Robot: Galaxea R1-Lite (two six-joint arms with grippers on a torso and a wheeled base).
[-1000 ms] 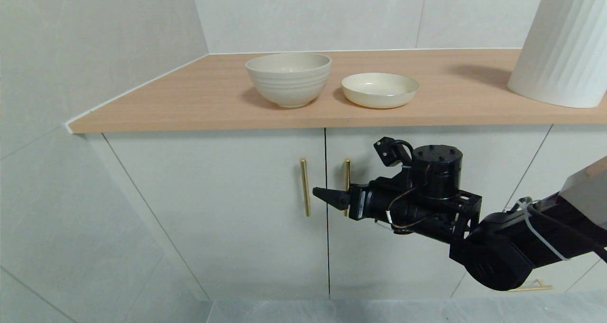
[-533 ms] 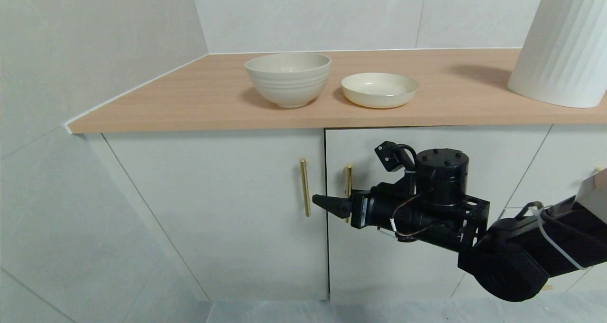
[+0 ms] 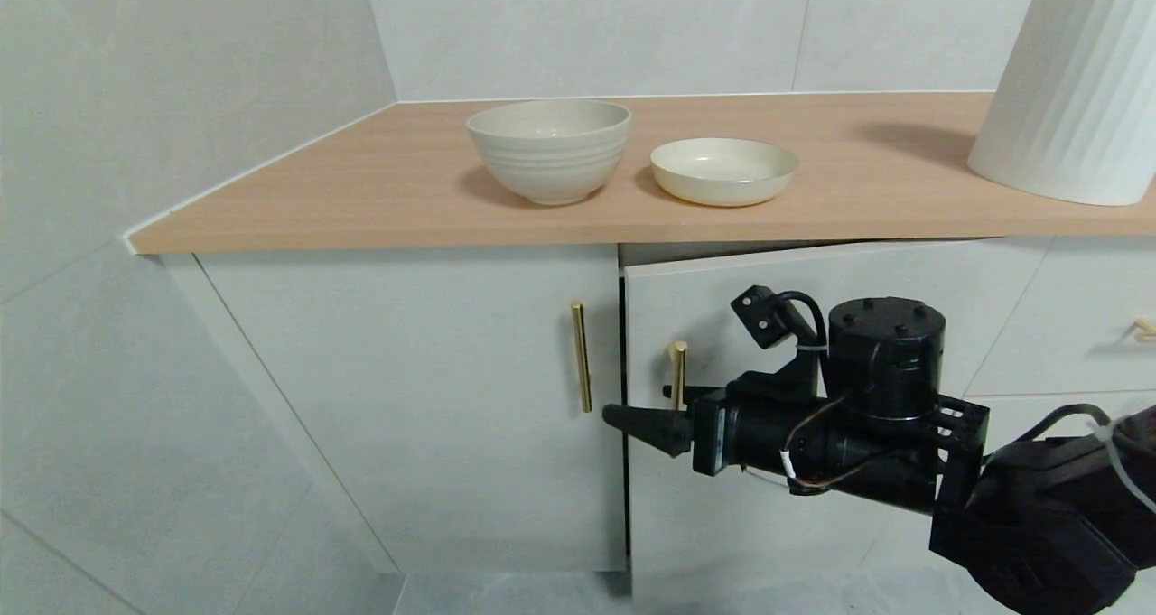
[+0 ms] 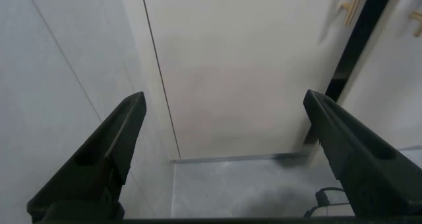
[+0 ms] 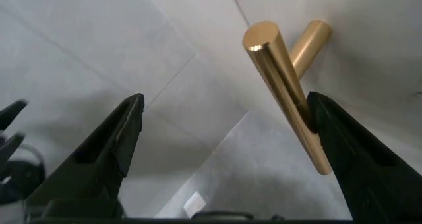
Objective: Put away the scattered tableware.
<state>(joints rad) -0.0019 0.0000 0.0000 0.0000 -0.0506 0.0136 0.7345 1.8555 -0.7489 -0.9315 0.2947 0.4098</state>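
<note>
A deep cream bowl [image 3: 548, 150] and a shallow cream plate [image 3: 723, 171] stand side by side on the wooden countertop [image 3: 361, 200]. Below them, my right gripper [image 3: 643, 403] is open and straddles the gold handle [image 3: 677, 373] of the right cabinet door [image 3: 813, 272], which stands slightly ajar. In the right wrist view the gold handle [image 5: 285, 85] lies between the spread fingers of the right gripper [image 5: 224, 105], close against one finger. My left gripper [image 4: 224, 97] is open and holds nothing, low before the cabinet front near the floor.
The left cabinet door is closed, its gold handle [image 3: 582, 357] beside the gap. A tall white ribbed container [image 3: 1075, 82] stands on the counter's right end. Another gold handle [image 3: 1145, 329] shows at the far right. Tiled walls close in the left side.
The right door has swung from closed to slightly ajar. My right gripper moved back toward me with the handle between its fingers.
</note>
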